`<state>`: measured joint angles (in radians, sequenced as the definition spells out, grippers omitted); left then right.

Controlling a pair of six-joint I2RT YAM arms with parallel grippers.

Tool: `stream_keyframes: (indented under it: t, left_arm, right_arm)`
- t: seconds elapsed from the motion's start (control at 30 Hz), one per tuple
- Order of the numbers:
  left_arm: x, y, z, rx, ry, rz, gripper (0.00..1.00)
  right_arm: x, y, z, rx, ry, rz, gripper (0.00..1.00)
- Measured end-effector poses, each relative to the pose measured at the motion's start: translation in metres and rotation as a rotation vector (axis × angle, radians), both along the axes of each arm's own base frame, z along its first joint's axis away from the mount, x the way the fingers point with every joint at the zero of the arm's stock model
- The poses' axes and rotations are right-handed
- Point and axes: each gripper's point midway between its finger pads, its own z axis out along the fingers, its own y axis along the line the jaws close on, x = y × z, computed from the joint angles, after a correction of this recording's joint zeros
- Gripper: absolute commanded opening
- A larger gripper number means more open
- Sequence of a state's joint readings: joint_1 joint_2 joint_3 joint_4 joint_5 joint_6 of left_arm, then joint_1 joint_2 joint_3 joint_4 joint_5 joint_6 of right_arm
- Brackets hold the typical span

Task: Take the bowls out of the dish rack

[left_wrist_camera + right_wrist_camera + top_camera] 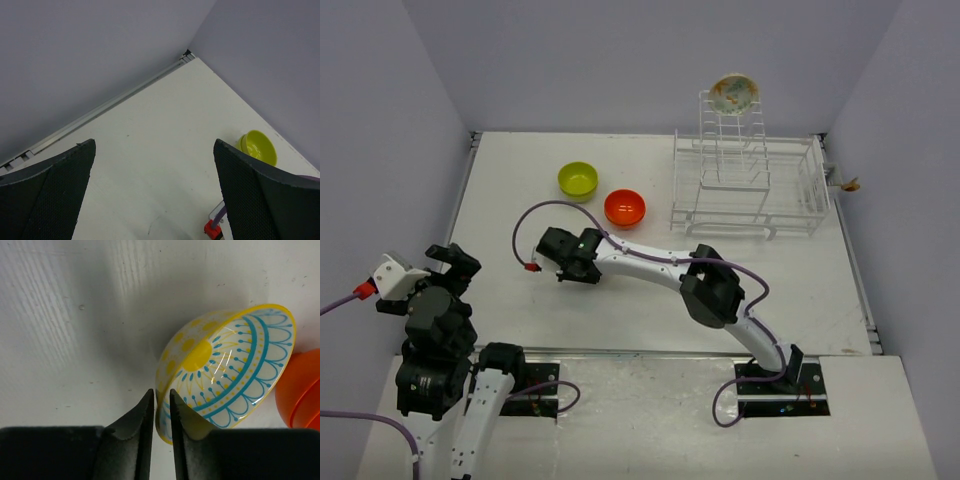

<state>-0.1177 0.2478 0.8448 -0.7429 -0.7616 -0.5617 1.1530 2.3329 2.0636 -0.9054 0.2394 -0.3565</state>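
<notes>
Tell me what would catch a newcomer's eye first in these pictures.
The yellow-and-blue patterned bowl stands out, tilted on edge with its rim pinched in the right gripper, close beside the orange bowl. Next comes the floral bowl perched atop the tall end of the dish rack, with the lime-green bowl left of the rack.

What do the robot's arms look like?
Each arm has white tube links joined by chunky black joints. A thin purple cable loops along each, ending in a small red plug. The left gripper and right gripper have flat black fingers; the left's show a dotted texture.
</notes>
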Motion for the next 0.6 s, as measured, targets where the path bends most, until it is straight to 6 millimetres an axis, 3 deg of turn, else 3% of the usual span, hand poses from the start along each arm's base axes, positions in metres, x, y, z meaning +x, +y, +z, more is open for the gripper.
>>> stream_keyframes:
  t: [0.07, 0.17, 0.23, 0.3, 0.33, 0.37, 0.4, 0.5, 0.57, 0.6]
  left_arm:
    - [0.000, 0.000, 0.000, 0.000, 0.000, 0.000, 1.00]
    - [0.000, 0.000, 0.000, 0.000, 0.000, 0.000, 1.00]
    - [0.000, 0.000, 0.000, 0.000, 0.000, 0.000, 1.00]
    - [0.000, 0.000, 0.000, 0.000, 0.000, -0.001, 1.00]
    - [0.000, 0.000, 0.000, 0.000, 0.001, -0.001, 1.00]
    - [0.000, 0.000, 0.000, 0.000, 0.001, -0.001, 1.00]
    - [0.000, 0.000, 0.000, 0.000, 0.001, -0.001, 1.00]
    - [0.001, 0.000, 0.000, 0.001, 0.004, -0.003, 1.00]
    - [0.004, -0.002, -0.001, 0.005, 0.012, -0.016, 1.00]
    - [0.007, -0.004, -0.001, 0.008, 0.015, -0.027, 1.00]
  right_arm:
    - [0.006, -0.003, -0.004, -0.026, -0.024, 0.000, 0.38]
    - [0.007, -0.003, -0.005, -0.040, -0.038, 0.011, 0.47]
    - [0.007, -0.001, -0.005, -0.036, -0.047, 0.016, 0.62]
    - [0.004, 0.002, -0.003, -0.026, -0.045, 0.022, 0.67]
    - [0.001, 0.005, 0.000, -0.012, -0.036, 0.028, 0.85]
    - [-0.001, 0.006, 0.004, 0.000, -0.034, 0.030, 0.85]
    - [-0.004, 0.009, 0.011, 0.026, -0.026, 0.038, 0.99]
    - [-0.011, 0.013, 0.059, 0.165, -0.019, 0.028, 0.99]
    - [-0.011, 0.012, 0.114, 0.319, -0.035, -0.003, 0.99]
    - [-0.007, 0.009, 0.153, 0.437, -0.051, -0.033, 0.99]
